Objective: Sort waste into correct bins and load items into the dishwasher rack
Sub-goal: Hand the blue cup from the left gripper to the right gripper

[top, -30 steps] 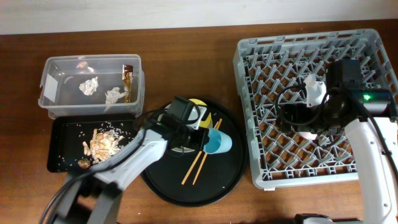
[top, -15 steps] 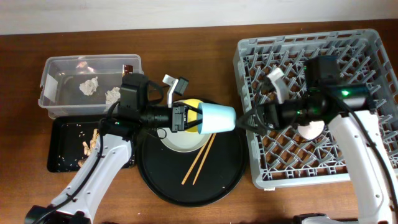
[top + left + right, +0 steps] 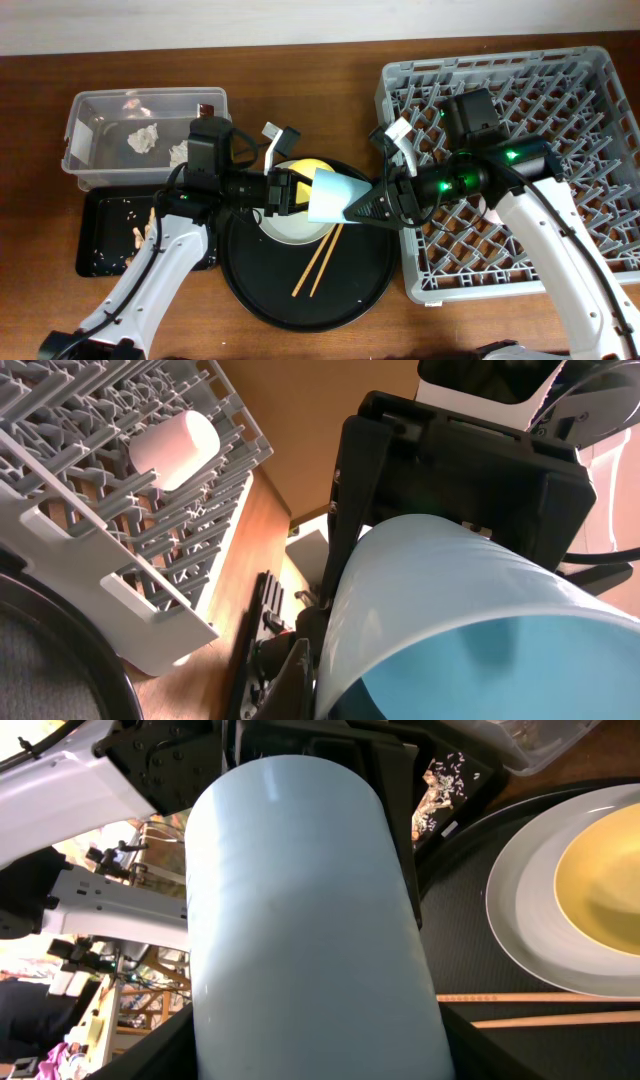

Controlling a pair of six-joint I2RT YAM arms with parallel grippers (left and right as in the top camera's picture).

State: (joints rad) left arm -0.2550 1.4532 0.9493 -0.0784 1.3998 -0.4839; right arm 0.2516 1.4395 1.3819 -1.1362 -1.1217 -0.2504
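The loading step is being carried out: the light blue cup (image 3: 330, 195) is being handed across from one arm to the other. The cup is being held on its side in the air above the middle of the tabletop, over the round black tray (image 3: 370, 285) and just short of the dishwasher rack (image 3: 590, 90), which is taking up the right edge. The cup is being gripped at its mouth end by the left tool (image 3: 298, 192). Its base end is being flanked by the fingers of the right tool (image 3: 355, 205), but whether they are pressing on it cannot be told.

Next, a firm hold by the right tool is being called for before the left is released, and then a carry to a free row of pegs. A pale pink cup (image 3: 172, 448) is already lying in the rack. The plate (image 3: 285, 230), yellow bowl (image 3: 305, 168) and chopsticks (image 3: 318, 262) are not yet loaded.
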